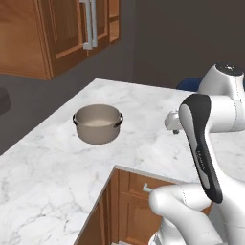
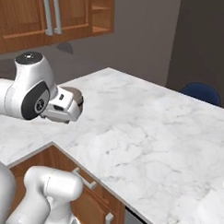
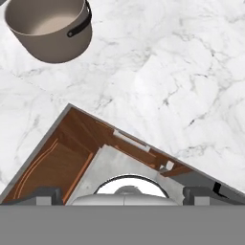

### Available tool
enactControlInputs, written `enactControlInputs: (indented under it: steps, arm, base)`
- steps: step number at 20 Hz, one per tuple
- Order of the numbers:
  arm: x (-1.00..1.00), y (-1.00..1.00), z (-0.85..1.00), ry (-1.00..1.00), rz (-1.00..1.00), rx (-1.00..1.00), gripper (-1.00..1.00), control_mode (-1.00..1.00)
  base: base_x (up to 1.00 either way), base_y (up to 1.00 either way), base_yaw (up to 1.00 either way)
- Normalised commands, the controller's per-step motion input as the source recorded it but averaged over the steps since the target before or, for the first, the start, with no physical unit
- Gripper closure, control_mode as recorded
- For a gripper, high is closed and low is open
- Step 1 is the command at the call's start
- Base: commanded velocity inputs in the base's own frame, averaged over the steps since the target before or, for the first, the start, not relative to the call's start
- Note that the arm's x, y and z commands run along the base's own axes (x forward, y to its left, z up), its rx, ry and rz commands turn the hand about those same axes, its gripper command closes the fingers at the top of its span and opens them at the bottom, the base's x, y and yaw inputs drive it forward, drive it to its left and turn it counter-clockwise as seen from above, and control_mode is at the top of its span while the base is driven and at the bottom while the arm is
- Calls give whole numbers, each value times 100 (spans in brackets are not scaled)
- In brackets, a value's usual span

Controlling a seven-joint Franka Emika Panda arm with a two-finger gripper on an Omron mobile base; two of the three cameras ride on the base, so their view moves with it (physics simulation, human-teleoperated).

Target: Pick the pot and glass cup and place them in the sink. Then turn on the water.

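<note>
**Reaching for the pot — nothing in hand yet**

From the left base camera, the pot (image 1: 98, 123) stands upright on the marble counter (image 1: 52, 167), mouth up, its two black handles in line across the picture.

From the right, the gripper (image 2: 68, 105) hovers above the counter, the pot half hidden behind it.

Looking down from the hand, the jaws stand wide and empty — the pot sits off toward the top left corner. Next, I'd say: shift over it, descend, take the rim.

Glossy white arm (image 1: 210, 119), rounded links, black elbow panel, dark grey joint caps
</note>
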Motion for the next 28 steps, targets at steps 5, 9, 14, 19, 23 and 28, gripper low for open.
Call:
enactControlInputs:
  steps: [5,9,14,19,23,28]
  arm:
    - [0,0,0,0,0,0,-100,100]
    - [0,0,0,0,0,0,-100,100]
    - [0,0,0,0,0,0,-100,100]
    - [0,0,0,0,0,0,-100,100]
    - [0,0,0,0,0,0,-100,100]
    - [8,15,-3,0,1,0,-100,-100]
  base:
    - [56,3,9]
    - [70,20,21]
    - [47,15,29]
    - [18,21,24]
    - [4,20,14]
    - [0,0,0]
